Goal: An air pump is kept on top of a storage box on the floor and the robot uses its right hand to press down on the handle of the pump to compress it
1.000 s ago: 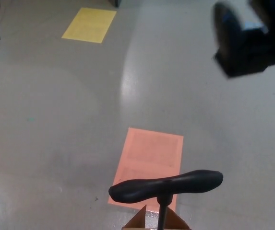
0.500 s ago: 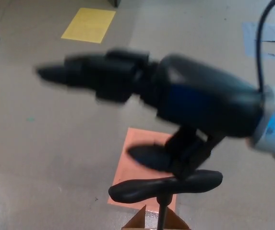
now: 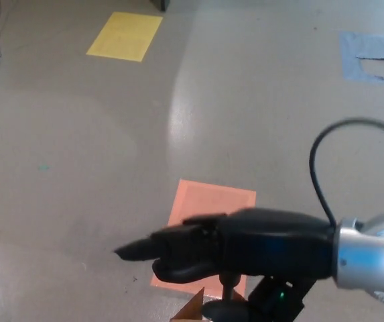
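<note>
My right hand (image 3: 245, 251) comes in from the right and lies flat across the top of the air pump's black handle (image 3: 178, 272). Its fingers (image 3: 151, 247) stretch out to the left, past the handle's left end, and are not curled round it. The thumb (image 3: 222, 310) hangs lower, beside the thin black pump shaft (image 3: 228, 285). Only the left part of the handle shows under the hand. A brown corner of the storage box (image 3: 193, 310) peeks in at the bottom edge. My left hand does not show.
A salmon-coloured sheet (image 3: 208, 208) lies on the grey floor just beyond the pump. A yellow sheet (image 3: 125, 35) is far back left and a blue taped patch (image 3: 371, 57) far back right. A black cable (image 3: 322, 168) loops up from my right wrist.
My right hand swept in from the upper right, passed above the handle, and has come down onto it. The handle's right half is now covered by the hand.
</note>
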Motion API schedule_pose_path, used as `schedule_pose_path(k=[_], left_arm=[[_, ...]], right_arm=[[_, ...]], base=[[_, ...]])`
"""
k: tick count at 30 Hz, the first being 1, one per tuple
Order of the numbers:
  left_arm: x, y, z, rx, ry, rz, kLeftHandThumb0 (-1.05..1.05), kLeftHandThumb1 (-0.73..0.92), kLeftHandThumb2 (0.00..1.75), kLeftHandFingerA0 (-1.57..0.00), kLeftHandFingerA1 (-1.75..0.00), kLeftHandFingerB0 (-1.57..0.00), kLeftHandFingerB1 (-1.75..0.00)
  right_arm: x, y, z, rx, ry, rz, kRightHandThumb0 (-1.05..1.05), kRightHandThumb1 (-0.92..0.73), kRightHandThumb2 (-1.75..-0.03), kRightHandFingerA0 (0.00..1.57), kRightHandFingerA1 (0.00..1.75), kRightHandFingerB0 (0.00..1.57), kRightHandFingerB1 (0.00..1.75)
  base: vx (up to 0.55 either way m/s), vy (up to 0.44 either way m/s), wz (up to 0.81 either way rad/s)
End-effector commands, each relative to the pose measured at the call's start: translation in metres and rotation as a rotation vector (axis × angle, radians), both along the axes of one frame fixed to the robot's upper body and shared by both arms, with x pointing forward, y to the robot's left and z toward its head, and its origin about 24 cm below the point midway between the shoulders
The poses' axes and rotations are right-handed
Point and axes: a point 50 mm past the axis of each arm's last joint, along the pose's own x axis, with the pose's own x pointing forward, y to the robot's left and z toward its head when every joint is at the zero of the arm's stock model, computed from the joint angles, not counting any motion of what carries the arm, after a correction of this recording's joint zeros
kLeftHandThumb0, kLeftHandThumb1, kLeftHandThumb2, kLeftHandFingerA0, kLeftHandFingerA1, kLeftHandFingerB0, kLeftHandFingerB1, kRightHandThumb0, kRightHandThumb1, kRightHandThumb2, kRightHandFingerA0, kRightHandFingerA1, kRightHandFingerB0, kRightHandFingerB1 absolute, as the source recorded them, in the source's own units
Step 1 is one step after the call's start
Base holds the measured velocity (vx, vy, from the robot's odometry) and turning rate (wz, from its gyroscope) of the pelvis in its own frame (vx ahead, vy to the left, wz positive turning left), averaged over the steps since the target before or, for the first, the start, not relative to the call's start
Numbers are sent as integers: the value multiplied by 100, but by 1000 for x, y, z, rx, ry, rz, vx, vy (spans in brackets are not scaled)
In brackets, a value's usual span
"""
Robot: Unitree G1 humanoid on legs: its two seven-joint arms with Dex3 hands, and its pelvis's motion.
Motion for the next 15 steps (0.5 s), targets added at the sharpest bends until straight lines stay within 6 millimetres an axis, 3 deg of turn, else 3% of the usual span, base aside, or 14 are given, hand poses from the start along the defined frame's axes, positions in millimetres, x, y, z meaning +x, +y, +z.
schedule_pose_path(k=[1, 2, 3, 11, 13, 14, 15], left_arm=[[-1, 5, 6, -3, -28, -14, -76, 85, 114, -6, -35, -5, -23], [1, 5, 7, -5, -33, -10, -68, 81, 115, -2, -38, -1, -29], [2, 5, 8, -3, -36, -6, -76, 85, 114, -6, -35, -6, -24], [10, 7, 16, -5, -67, 7, -78, 85, 115, -7, -36, -6, -23], [10, 8, 17, 1, -70, 2, -68, 81, 115, -3, -38, -2, -29], [10, 8, 17, 2, -68, -2, -77, 86, 115, -7, -34, -6, -24], [10, 8, 17, 0, -69, -3, -68, 81, 115, -2, -37, -2, -29]], right_arm=[[5, -5, -31, -93, 9, -52, -89, -85, -121, 0, 16, 0, 13], [9, -7, -38, -119, 11, -71, -90, -86, -121, 0, 14, 0, 12], [12, -7, -39, -121, 5, -77, -90, -85, -121, 0, 14, 0, 12], [30, -9, -48, -97, 2, -142, -91, -85, -121, 0, 15, 0, 12], [32, -9, -53, -84, 36, -160, -91, -84, -120, 0, 14, 0, 11], [31, -9, -66, -64, 73, -191, -92, -84, -120, 0, 16, 0, 11], [31, -8, -75, -60, 98, -212, -93, -85, -120, 0, 16, 0, 10]], base=[[0, 0, 0], [0, 0, 0], [0, 0, 0], [0, 0, 0], [0, 0, 0], [0, 0, 0], [0, 0, 0]])
